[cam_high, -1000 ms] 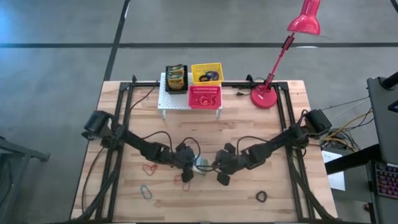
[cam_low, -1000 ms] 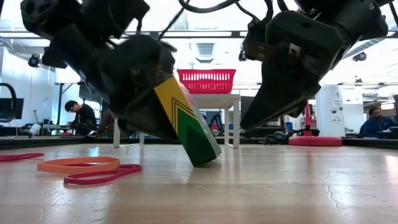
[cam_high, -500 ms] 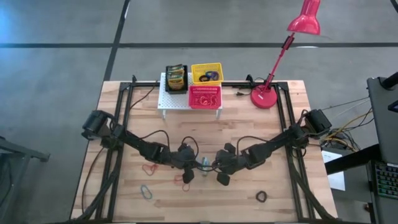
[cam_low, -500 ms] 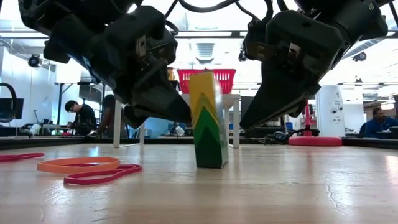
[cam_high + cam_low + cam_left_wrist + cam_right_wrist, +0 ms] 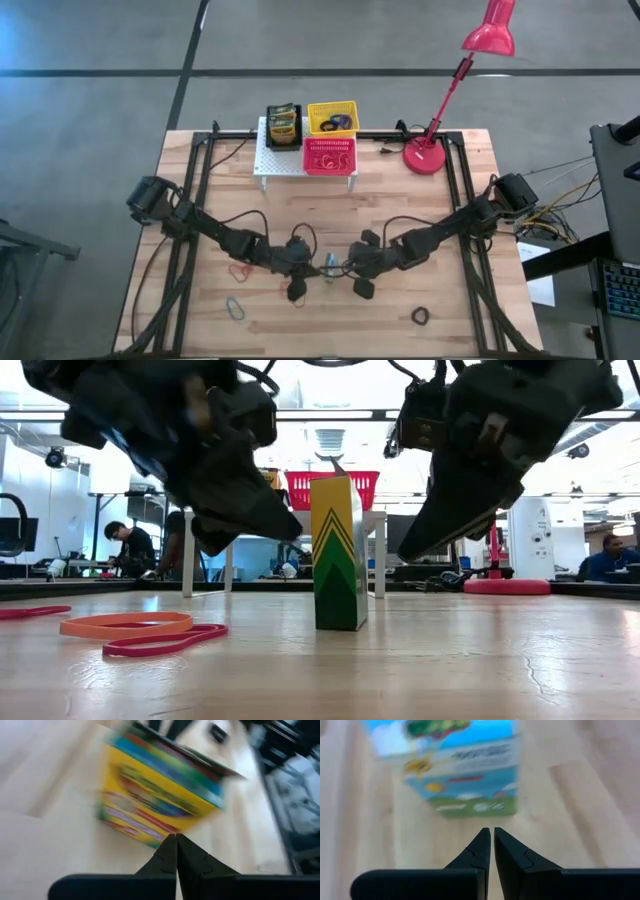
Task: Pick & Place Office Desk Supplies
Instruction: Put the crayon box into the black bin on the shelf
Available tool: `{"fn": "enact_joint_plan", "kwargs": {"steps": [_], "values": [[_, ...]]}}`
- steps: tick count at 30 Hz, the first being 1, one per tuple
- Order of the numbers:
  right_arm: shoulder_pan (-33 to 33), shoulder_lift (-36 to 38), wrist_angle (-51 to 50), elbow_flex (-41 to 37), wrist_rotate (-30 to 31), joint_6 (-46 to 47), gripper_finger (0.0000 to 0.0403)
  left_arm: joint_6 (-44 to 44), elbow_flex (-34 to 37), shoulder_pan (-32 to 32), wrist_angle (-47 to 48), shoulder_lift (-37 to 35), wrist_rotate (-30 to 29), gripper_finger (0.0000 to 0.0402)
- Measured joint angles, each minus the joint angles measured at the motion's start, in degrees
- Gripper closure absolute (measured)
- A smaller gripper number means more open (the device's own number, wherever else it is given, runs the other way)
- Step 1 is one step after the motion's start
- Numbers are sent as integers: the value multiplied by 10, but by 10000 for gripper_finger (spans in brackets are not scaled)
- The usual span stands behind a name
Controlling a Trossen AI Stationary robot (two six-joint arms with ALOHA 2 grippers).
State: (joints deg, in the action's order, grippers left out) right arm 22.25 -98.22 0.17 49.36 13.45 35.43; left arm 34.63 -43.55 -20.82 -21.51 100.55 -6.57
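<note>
A rectangular yellow-and-green cardboard crayon box (image 5: 338, 553) with chevron stripes stands upright at centre frame on the pale wooden-slat bench (image 5: 420, 670). Its printing is unreadable. The left hand (image 5: 303, 270) and right hand (image 5: 352, 268) flank it, both pressed together, empty.

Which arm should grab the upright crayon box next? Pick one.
Either, nearly. The crayon box stands upright between both shut hands, touching neither. Slight edge to the left hand, which looks a bit nearer than the right hand.

Several crayon boxes, one upright (image 5: 338, 552) mid-table, the rest in a black basket (image 5: 284, 138), three baskets counting yellow (image 5: 333, 117) and pink-red (image 5: 329, 156), perhaps five loose elastic loops (image 5: 235, 308), two grippers (image 5: 306, 271) (image 5: 349, 270).
</note>
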Motion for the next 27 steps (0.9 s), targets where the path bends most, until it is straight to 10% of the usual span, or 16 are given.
{"fn": "enact_joint_plan", "kwargs": {"steps": [27], "values": [[-90,-4,93,0,36,-118,381,-47,0,-18,-147,52,-91,399]]}}
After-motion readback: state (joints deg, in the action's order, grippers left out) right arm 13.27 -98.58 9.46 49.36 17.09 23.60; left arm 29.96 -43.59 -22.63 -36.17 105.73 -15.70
